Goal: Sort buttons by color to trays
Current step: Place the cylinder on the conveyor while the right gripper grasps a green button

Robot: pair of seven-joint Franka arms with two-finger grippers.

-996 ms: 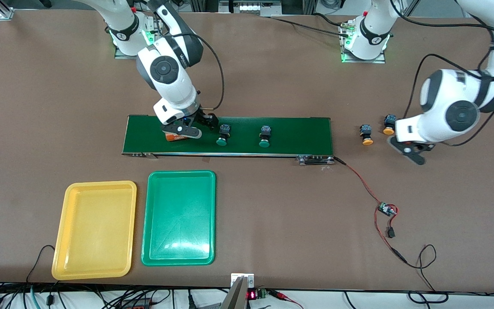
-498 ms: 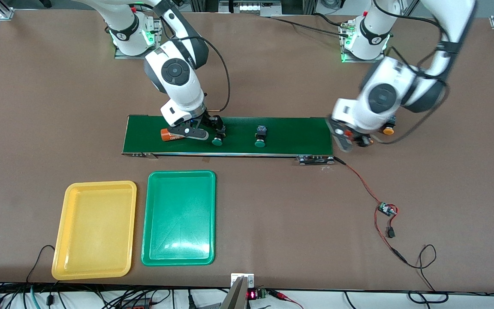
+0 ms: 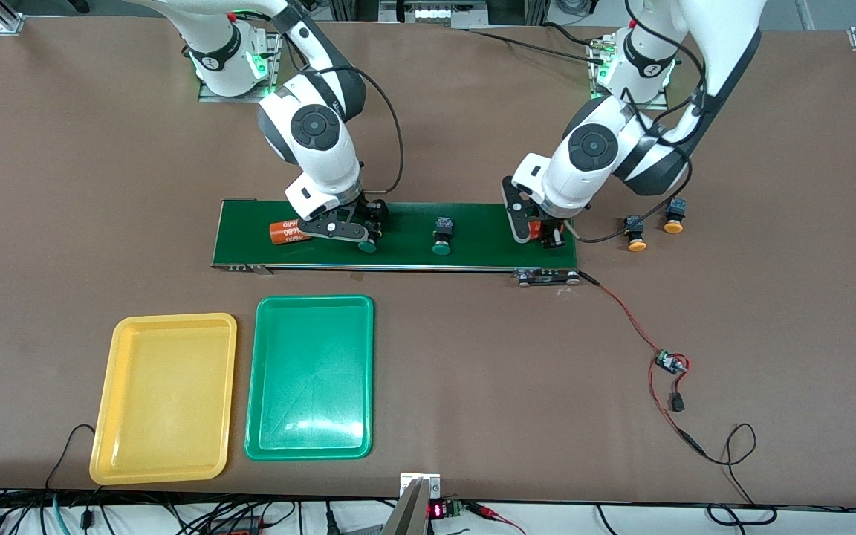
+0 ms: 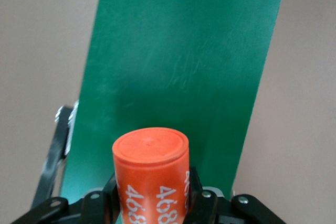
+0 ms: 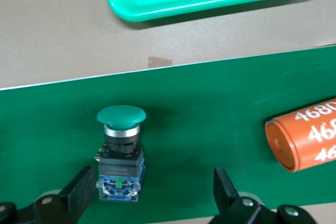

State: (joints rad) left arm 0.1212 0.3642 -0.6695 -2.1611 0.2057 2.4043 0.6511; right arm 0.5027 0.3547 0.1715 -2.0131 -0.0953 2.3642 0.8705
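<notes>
The right tool [image 3: 363, 232] stands wide around a round-capped green button [image 5: 120, 153] on the flat green belt [image 3: 472, 223]. The left tool [image 3: 539, 230] grips a smooth orange cylinder [image 4: 151, 174] over that belt.

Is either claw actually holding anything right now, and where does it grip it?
The left claw holds an orange cylinder by its printed sides, over the conveyor belt. The right claw holds nothing, open around a green button.
</notes>
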